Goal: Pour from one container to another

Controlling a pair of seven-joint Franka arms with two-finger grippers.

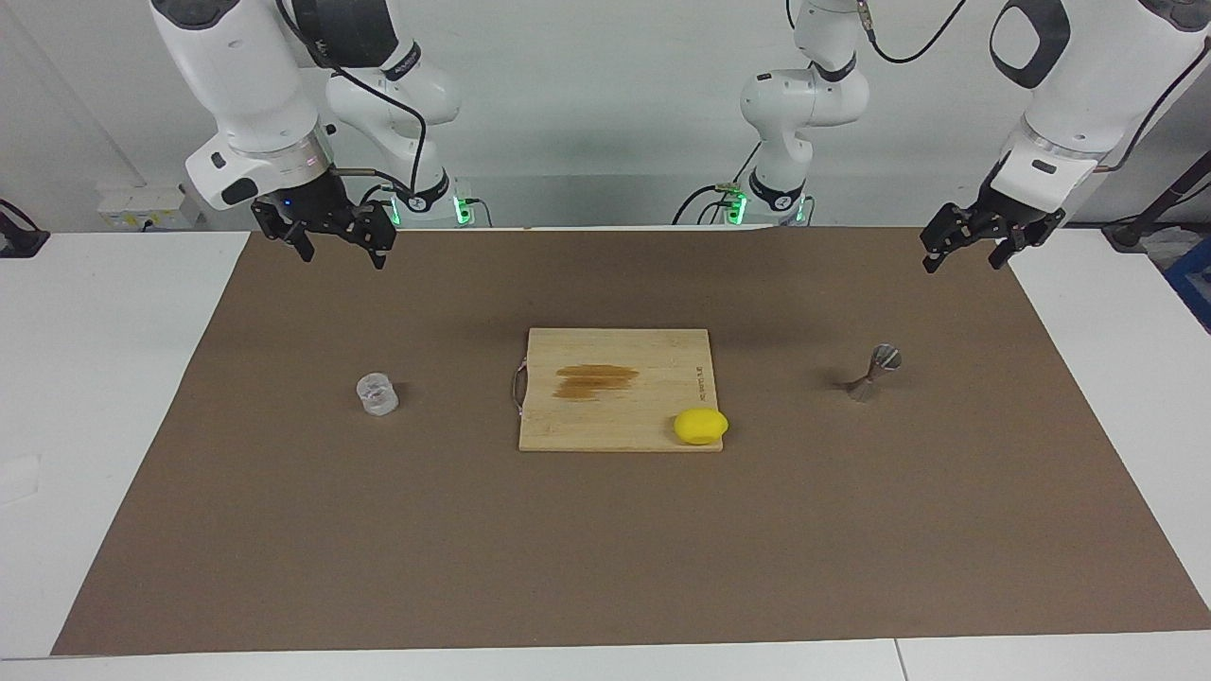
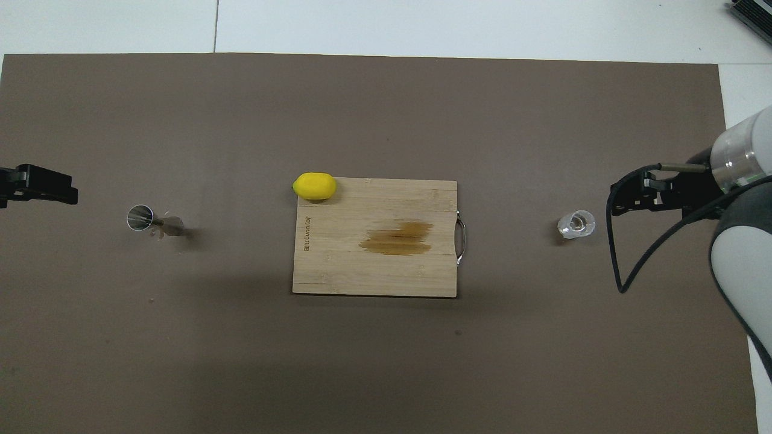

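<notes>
The clear glass cup (image 1: 377,394) (image 2: 576,224) stands upright on the brown mat toward the right arm's end of the table. The silvery hourglass jigger (image 1: 872,374) (image 2: 151,221) stands upright toward the left arm's end. My right gripper (image 1: 342,255) hangs open and empty high above the glass's end of the mat, well clear of the glass. Over the mat's other end my left gripper (image 1: 961,265) is also open and empty, high above the jigger's part of the mat.
A wooden cutting board (image 1: 615,350) (image 2: 338,271) with a brown stain and a metal handle lies mid-mat between the two containers. A yellow lemon (image 1: 701,426) (image 2: 314,185) rests at the board's corner away from the robots, on the jigger's side. White tabletop (image 1: 104,378) surrounds the brown mat (image 1: 605,549).
</notes>
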